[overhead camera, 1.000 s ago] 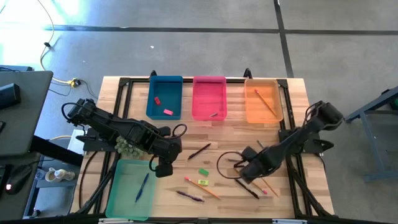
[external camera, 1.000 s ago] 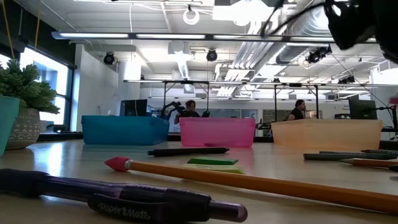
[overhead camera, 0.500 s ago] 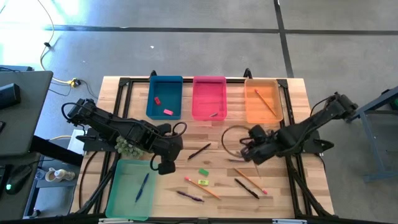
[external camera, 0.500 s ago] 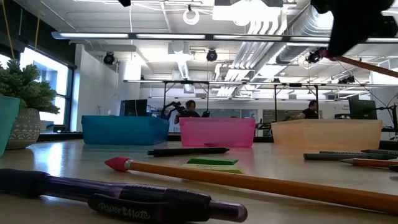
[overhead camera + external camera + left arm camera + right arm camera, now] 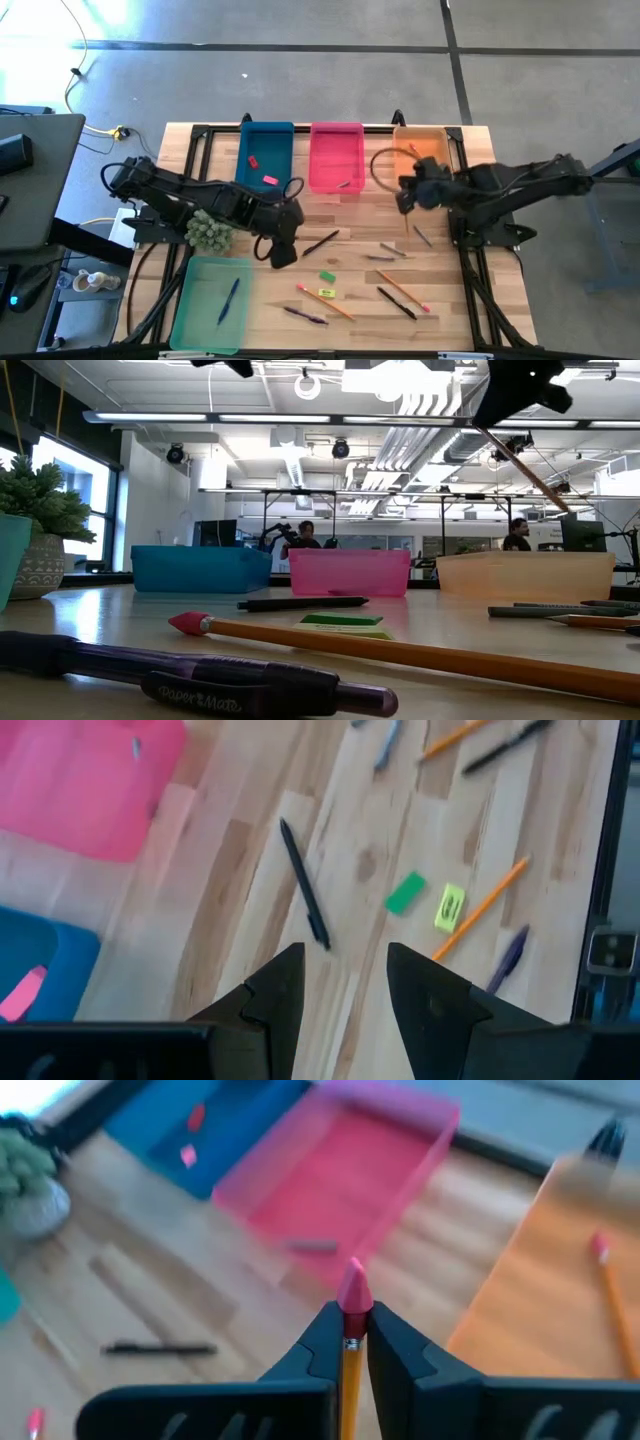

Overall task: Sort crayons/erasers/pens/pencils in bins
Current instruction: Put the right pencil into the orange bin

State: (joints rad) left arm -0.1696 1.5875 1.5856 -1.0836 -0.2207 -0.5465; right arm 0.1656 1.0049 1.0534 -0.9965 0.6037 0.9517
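Held pencil: pinched in the right tool, pink end up, hanging above the near edge of the orange bin.
Right tool: fingers pressed tight on the pencil.
Orange bin: has one more pencil inside.
Left tool: fingers spread apart, holding nothing, over the worktop just near a black pen.
Green eraser: flat on the worktop, beside the yellow eraser.

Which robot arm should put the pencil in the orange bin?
The right one. Its pincer is shut on a pencil and sits near the orange bin, which has a pencil inside. The left pincer is open and empty, over the black pen farther away.
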